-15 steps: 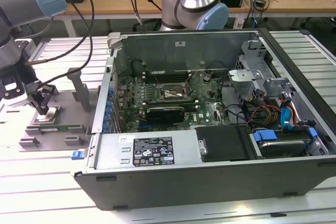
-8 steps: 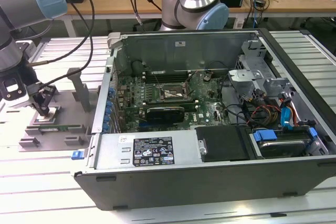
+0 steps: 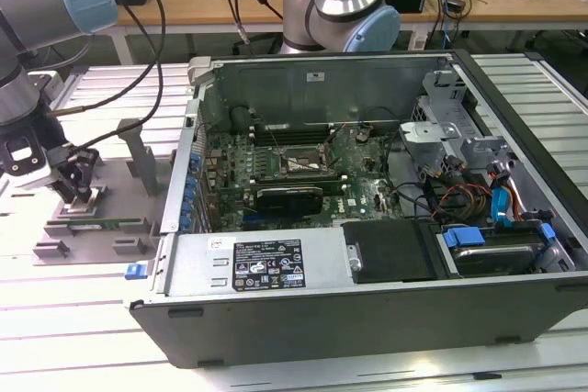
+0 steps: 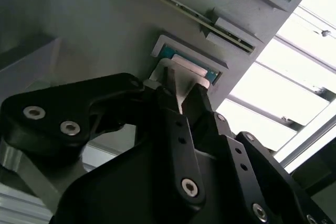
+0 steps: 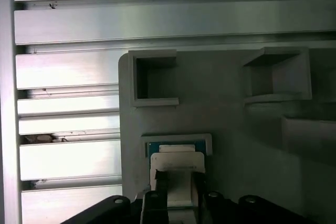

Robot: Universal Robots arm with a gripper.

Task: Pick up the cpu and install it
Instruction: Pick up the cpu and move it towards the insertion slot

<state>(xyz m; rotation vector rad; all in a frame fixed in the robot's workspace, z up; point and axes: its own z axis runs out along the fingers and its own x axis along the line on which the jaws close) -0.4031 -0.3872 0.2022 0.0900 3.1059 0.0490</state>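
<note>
- While the gripper (image 3: 78, 188) hangs low over the grey tray (image 3: 115, 213) at the exterior view's left, the cpu (image 4: 190, 67) lies in a teal-edged recess (image 5: 202, 142) of that tray, right at the gripper's tip.
- Whether the tool is spread, pressed together or pinching the chip, I cannot tell.
- An off-centre hold would likely let the thin chip tilt and catch the recess rim, or slip free.
- The socket (image 3: 292, 161) sits inside the open computer case (image 3: 367, 319), well apart from the tray; a loose hold could drop the chip on the way across.
- A chip carried tilted could, I judge, harm the socket's contacts.
</note>
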